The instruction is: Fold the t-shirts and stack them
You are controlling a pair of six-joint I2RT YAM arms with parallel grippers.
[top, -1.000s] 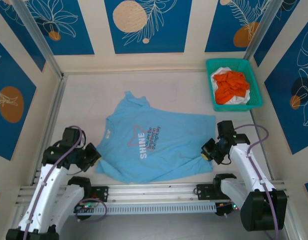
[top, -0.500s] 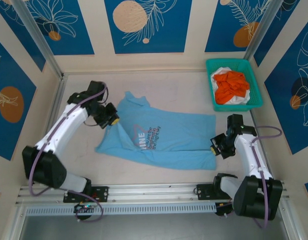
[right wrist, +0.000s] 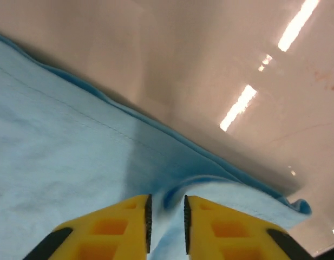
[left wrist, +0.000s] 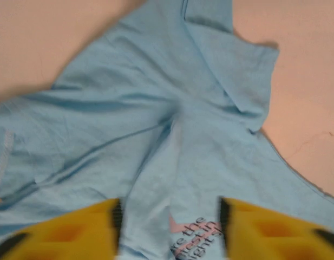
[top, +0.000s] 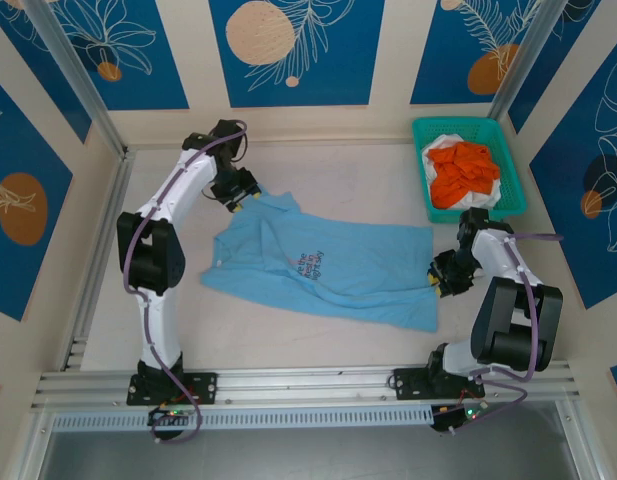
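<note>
Light blue t-shirt (top: 328, 270) lies half-folded mid-table (top: 368, 175), bare surface round its edges; orange t-shirt (top: 463, 170) and white t-shirt (top: 443, 142) sit in the teal basket (top: 420, 135), far right. Left gripper (top: 243, 197) is spread wide over the shirt's far-left edge. Right gripper (top: 440, 277) is slightly parted at the right hem, cloth fold in the gap.

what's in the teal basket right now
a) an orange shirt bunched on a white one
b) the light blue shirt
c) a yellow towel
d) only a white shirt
a: the teal basket in the far right corner holds the orange shirt bunched over the white shirt, while the light blue shirt lies spread on the table.
</note>
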